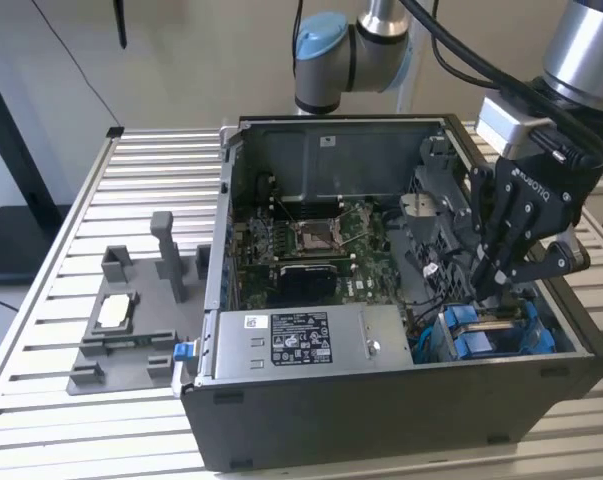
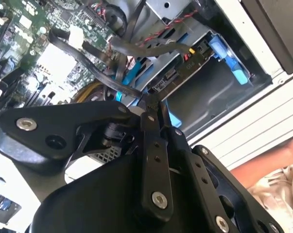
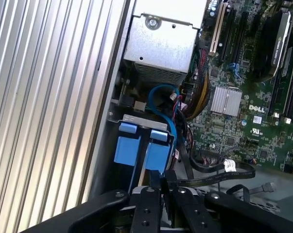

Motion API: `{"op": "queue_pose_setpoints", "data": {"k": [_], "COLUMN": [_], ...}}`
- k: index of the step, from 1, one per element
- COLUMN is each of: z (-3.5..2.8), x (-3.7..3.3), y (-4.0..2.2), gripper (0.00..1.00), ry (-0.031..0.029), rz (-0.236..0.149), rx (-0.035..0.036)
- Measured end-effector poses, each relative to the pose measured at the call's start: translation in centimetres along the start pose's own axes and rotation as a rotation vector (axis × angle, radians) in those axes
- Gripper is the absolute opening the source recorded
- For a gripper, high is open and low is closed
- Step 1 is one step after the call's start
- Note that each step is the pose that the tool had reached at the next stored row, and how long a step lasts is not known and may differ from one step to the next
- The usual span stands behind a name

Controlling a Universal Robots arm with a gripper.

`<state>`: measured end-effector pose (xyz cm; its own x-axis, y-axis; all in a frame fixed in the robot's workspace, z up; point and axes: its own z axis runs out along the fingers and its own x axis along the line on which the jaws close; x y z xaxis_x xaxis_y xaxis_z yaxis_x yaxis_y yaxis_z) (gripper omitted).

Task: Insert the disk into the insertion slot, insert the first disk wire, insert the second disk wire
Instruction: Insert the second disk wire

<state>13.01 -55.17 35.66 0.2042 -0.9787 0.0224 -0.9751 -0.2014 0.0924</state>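
End effector (image 1: 493,272) seemingly just above disk (image 1: 491,335).

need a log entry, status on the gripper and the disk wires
Gripper down inside the case, over the drive cage. Fingers shut on a flat black wire. Other loose cables crowd the bay.

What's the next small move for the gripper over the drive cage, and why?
Probably ease the black flat cable, pinched in the black gripper, toward the edge of the blue-framed silver disk seated in the grey metal cage slot; its end hangs just short.
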Motion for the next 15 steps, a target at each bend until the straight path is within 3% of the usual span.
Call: {"op": "queue_pose_setpoints", "data": {"k": [4, 9, 15], "z": [0.24, 0.39, 0.51], "x": [0.12, 0.28, 0.28], "y": [-0.05, -0.03, -0.04], "gripper": [0.16, 0.16, 0.16], "ry": [-0.0236, -0.0307, -0.0393], "rz": [0.002, 0.024, 0.113], "rx": [0.0044, -0.0069, -0.0087]}}
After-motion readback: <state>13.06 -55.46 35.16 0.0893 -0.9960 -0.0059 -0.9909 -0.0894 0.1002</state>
